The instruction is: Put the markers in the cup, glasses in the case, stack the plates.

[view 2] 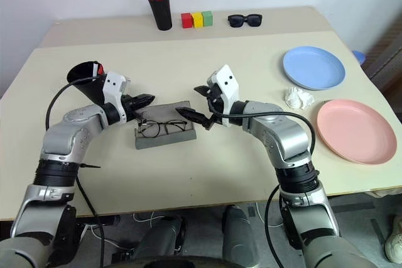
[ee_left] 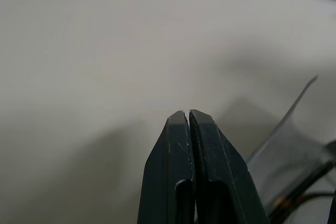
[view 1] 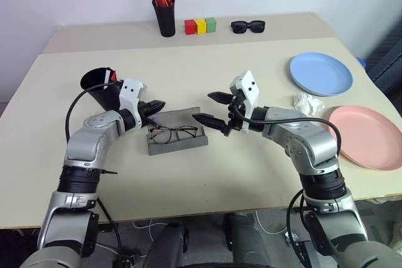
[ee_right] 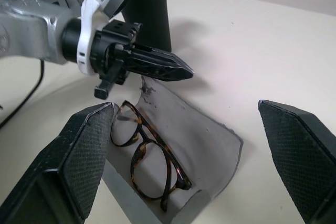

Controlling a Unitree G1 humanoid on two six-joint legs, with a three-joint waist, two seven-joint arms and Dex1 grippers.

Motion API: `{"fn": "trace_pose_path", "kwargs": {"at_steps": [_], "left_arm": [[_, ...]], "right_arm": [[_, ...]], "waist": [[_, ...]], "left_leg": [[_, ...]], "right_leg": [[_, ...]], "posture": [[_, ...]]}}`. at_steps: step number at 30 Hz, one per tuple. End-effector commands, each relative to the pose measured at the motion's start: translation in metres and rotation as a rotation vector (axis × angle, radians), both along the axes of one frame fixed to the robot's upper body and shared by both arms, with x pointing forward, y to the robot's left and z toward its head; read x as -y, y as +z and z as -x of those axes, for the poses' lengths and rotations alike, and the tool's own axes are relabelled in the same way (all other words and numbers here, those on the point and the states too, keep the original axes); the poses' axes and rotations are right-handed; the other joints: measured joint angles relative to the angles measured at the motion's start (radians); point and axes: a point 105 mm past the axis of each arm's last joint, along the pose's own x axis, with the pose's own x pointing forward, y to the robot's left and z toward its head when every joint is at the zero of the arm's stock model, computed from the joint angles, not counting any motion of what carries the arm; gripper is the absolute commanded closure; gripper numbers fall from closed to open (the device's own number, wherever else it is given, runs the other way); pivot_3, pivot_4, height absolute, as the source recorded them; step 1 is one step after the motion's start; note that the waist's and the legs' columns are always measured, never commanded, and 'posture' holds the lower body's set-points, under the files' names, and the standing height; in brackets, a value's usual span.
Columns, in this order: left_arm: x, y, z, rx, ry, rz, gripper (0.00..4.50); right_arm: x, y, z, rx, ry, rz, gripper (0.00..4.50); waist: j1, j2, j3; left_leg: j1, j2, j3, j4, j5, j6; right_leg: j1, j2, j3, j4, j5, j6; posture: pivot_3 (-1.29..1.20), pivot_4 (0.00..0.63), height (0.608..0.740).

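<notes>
Centre of the table (view 1: 207,186), the glasses (view 1: 173,134) lie in the open grey case (view 1: 178,141), with the left gripper (view 1: 160,105) pinched tight together at the case's 10 o'clock corner and holding nothing. At the case's 3 o'clock end the right gripper (view 1: 215,110) hovers with fingers spread wide apart. Black cup (view 1: 100,87) sits at the case's 10 o'clock behind the left wrist, blue plate (view 1: 321,73) and pink plate (view 1: 367,137) lie apart out at 3 o'clock.

Round tortoiseshell glasses (view 1: 173,134) lie in the open grey case (view 1: 188,143); black cup (view 1: 100,86) beside it; blue plate (view 1: 320,73) and pink plate (view 1: 367,136) unstacked near the surface's right edge.
</notes>
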Motion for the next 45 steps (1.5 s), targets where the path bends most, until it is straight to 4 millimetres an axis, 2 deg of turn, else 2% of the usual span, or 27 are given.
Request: {"fn": "trace_pose_path", "kwargs": {"at_steps": [1,6,11,14,18,19,22,23,25,29,32,36,39,45], "left_arm": [[0.003,0.013,0.010,-0.054,-0.046,0.019,4.45],[0.002,0.003,0.029,-0.162,-0.098,-0.027,4.45],[0.008,0.004,0.045,-0.183,-0.154,-0.032,4.45],[0.009,-0.008,0.063,-0.237,-0.184,-0.044,4.45],[0.007,-0.011,0.066,-0.168,-0.165,-0.086,4.45],[0.008,-0.007,0.063,-0.115,-0.157,-0.089,4.45],[0.012,0.024,0.046,0.100,-0.094,-0.004,4.45],[0.013,0.034,0.042,0.160,-0.083,0.023,4.21],[0.014,0.048,0.041,0.212,-0.096,0.072,3.64],[0.017,0.063,0.052,0.227,-0.210,0.183,1.65],[0.015,0.067,0.066,0.220,-0.325,0.225,0.18],[0.014,0.075,0.078,0.211,-0.446,0.291,0.08],[0.017,0.087,0.086,0.265,-0.548,0.316,0.08],[0.017,0.084,0.089,0.288,-0.650,0.280,0.08]], "right_arm": [[-0.005,0.014,0.006,0.073,0.018,-0.010,0.00],[-0.005,0.014,0.002,0.084,0.005,-0.004,0.00],[-0.007,0.013,0.001,0.096,0.004,0.007,0.00],[-0.006,0.013,0.000,0.106,-0.004,0.014,0.00],[-0.004,0.014,-0.002,0.115,-0.012,0.017,0.00],[-0.004,0.014,-0.003,0.118,-0.016,0.019,0.00],[0.001,0.014,-0.008,0.129,-0.051,0.020,0.00],[0.004,0.015,-0.012,0.132,-0.075,0.017,0.00],[0.017,0.016,-0.022,0.147,-0.145,0.024,0.00],[0.059,0.020,-0.038,0.165,-0.298,0.051,0.00],[0.105,0.022,-0.043,0.170,-0.428,0.092,0.00],[0.155,0.020,-0.039,0.160,-0.567,0.164,0.00],[0.199,0.010,-0.023,0.083,-0.696,0.284,0.00],[0.250,0.000,0.008,-0.021,-0.879,0.508,0.00]], "waist": [[0.000,0.000,0.000],[-0.003,0.000,0.000],[-0.002,0.000,0.000],[-0.002,0.000,0.000],[0.002,0.000,0.000],[0.002,0.000,0.000],[0.009,0.000,0.000],[0.009,0.000,0.000],[0.007,0.000,0.000],[0.005,0.000,0.000],[0.005,0.000,0.000],[0.006,0.000,0.000],[0.009,0.000,0.000],[0.003,0.001,0.000]], "left_leg": [[0.000,0.000,0.000,0.000,0.000,0.000],[0.000,0.000,0.000,0.000,0.000,0.000],[0.000,0.000,0.000,0.000,0.000,0.000],[0.000,0.000,0.000,0.000,0.000,0.000],[0.000,0.000,0.000,0.000,0.000,0.000],[0.000,0.000,0.000,0.000,0.000,0.000],[0.000,0.000,0.000,0.000,0.001,-0.001],[0.000,0.000,0.000,0.000,0.001,-0.001],[0.000,0.000,0.000,0.001,0.001,-0.002],[0.000,0.000,0.000,0.000,0.001,-0.002],[-0.001,0.000,0.001,0.000,0.001,-0.002],[0.000,0.000,0.002,0.000,0.000,0.000],[0.000,0.000,0.002,0.000,0.000,0.000],[0.001,0.001,0.005,0.001,0.000,0.001]], "right_leg": [[0.000,0.000,0.000,0.000,0.000,0.000],[0.000,0.000,0.000,0.000,0.000,0.000],[0.000,0.000,0.000,0.000,0.000,0.000],[0.000,0.000,0.000,0.000,0.000,0.000],[0.000,0.000,0.000,0.000,0.000,0.000],[0.000,0.000,0.000,0.000,0.000,0.000],[0.000,0.000,0.000,0.000,0.000,0.000],[0.000,0.000,0.000,0.000,0.000,0.000],[0.000,0.000,0.000,0.000,0.001,-0.001],[0.000,0.000,0.000,0.000,0.001,-0.001],[0.000,0.000,0.000,-0.001,0.001,-0.001],[0.000,0.000,0.000,-0.002,0.001,-0.001],[0.001,0.000,0.000,-0.002,0.001,-0.001],[0.002,0.000,0.003,-0.002,0.001,-0.001]], "posture": [[0.00,0.150,0.740],[0.00,0.150,0.740],[0.00,0.150,0.740],[0.00,0.150,0.740],[0.00,0.150,0.740],[0.00,0.150,0.740],[0.00,0.150,0.740],[0.00,0.150,0.740],[0.00,0.150,0.740],[0.00,0.150,0.740],[0.00,0.150,0.740],[0.00,0.150,0.740],[0.00,0.150,0.740],[0.00,0.150,0.740]]}}
